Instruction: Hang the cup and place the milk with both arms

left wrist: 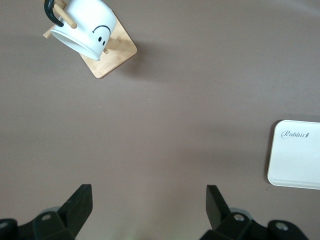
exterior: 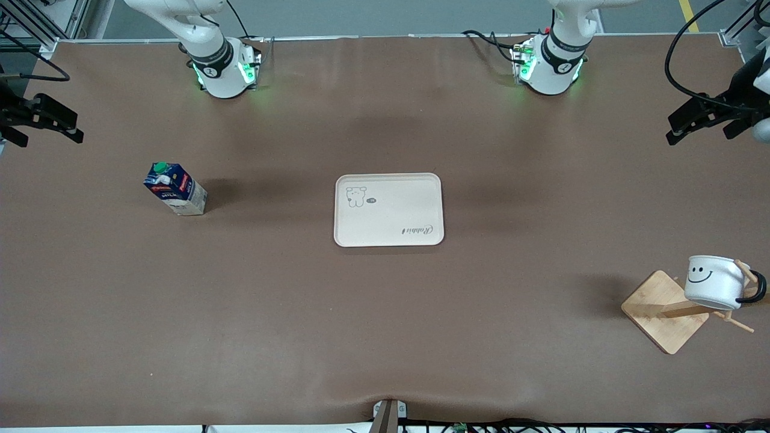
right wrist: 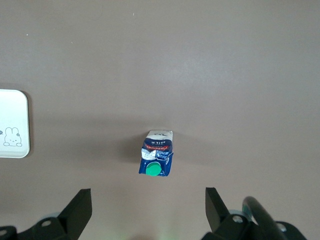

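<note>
Nearest you in the front view, the cup [exterior: 714, 281] hangs on a wooden rack [exterior: 666, 311] at the left arm's end; the tray [exterior: 388, 210] lies mid-table, the milk [exterior: 175, 189] upright toward the right arm's end. Your left wrist view shows the left gripper [left wrist: 149, 207] spread open, empty, above bare table. Your right wrist view shows the right gripper [right wrist: 148, 207] open above the table beside the milk.

probably a robotics lab: two arm bases [exterior: 225, 69] bolted to a brown-covered table [exterior: 385, 313], cables [exterior: 692, 54] trailing.
</note>
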`<action>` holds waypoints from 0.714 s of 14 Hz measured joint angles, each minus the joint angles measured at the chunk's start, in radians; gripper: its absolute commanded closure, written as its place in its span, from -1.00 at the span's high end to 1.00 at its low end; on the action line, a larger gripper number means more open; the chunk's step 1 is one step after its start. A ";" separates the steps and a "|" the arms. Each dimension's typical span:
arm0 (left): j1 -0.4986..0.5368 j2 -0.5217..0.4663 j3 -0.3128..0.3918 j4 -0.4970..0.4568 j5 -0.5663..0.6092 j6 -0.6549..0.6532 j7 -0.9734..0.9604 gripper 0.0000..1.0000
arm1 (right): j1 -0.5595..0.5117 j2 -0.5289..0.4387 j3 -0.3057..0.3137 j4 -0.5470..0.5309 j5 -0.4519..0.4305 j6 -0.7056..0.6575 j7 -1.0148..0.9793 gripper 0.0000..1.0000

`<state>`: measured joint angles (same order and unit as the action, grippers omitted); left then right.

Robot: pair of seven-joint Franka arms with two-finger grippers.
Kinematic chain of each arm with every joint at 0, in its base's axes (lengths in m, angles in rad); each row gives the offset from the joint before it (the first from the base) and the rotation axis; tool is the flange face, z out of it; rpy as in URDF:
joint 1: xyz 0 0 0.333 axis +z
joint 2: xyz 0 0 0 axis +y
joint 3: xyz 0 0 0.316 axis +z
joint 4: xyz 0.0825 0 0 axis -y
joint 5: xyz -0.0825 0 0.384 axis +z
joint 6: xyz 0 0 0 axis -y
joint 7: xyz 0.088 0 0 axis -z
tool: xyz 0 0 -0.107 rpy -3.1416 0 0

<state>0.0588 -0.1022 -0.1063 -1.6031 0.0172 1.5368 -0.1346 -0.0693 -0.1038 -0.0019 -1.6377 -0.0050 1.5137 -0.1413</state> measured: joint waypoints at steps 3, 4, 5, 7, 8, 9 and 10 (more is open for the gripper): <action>0.000 0.001 0.006 -0.004 0.000 0.001 0.010 1.00 | 0.000 0.000 -0.001 0.006 0.000 0.000 0.000 1.00; 0.000 0.002 0.007 -0.005 0.000 0.002 0.015 1.00 | 0.000 0.000 -0.001 0.008 0.000 0.000 0.000 1.00; 0.000 0.002 0.008 -0.006 0.001 0.003 0.016 1.00 | 0.000 0.000 -0.001 0.008 0.000 0.000 0.000 1.00; 0.001 0.002 0.009 -0.006 0.004 0.006 0.017 1.00 | 0.000 0.001 -0.001 0.008 0.000 0.000 0.000 1.00; 0.001 0.003 0.009 -0.007 0.010 0.007 0.018 1.00 | 0.000 0.001 -0.001 0.008 0.000 0.000 0.000 1.00; 0.002 0.003 0.009 -0.007 0.018 0.009 0.020 1.00 | 0.000 0.001 0.000 0.008 0.000 0.000 0.000 1.00; 0.002 0.004 0.009 -0.008 0.025 0.012 0.023 1.00 | 0.000 0.001 0.001 0.008 0.000 0.000 0.000 1.00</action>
<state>0.0611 -0.0979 -0.0978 -1.6112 0.0419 1.5487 -0.1121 -0.0694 -0.1033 -0.0010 -1.6294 -0.0053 1.5137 -0.1413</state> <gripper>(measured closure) 0.000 0.000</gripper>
